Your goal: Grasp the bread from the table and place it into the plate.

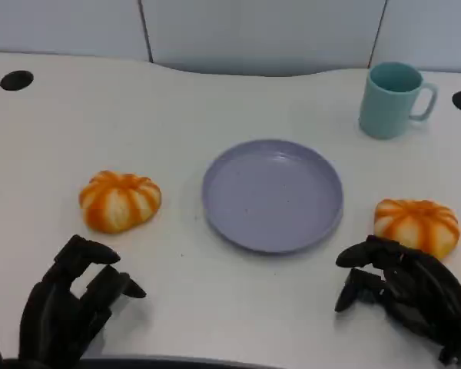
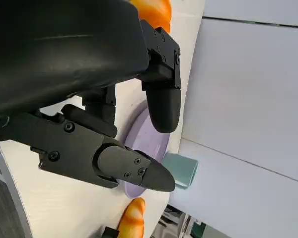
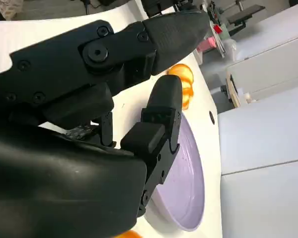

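Two orange-and-white pumpkin-shaped breads lie on the white table. The left bread [image 1: 120,201] [image 2: 156,12] [image 3: 184,85] sits left of the empty purple plate [image 1: 273,194] [image 2: 150,141] [image 3: 185,186]. The right bread [image 1: 416,224] [image 2: 132,222] sits at the plate's right. My left hand [image 1: 69,304] [image 2: 104,124] hovers near the front edge, below the left bread, fingers apart and holding nothing. My right hand [image 1: 409,290] [image 3: 114,124] hangs just in front of the right bread, fingers spread and slightly curved, holding nothing and apart from the bread.
A teal mug [image 1: 394,100] [image 2: 182,171] stands at the back right, behind the right bread. Two dark round holes [image 1: 16,80] mark the table's back corners. A pale wall runs behind the table.
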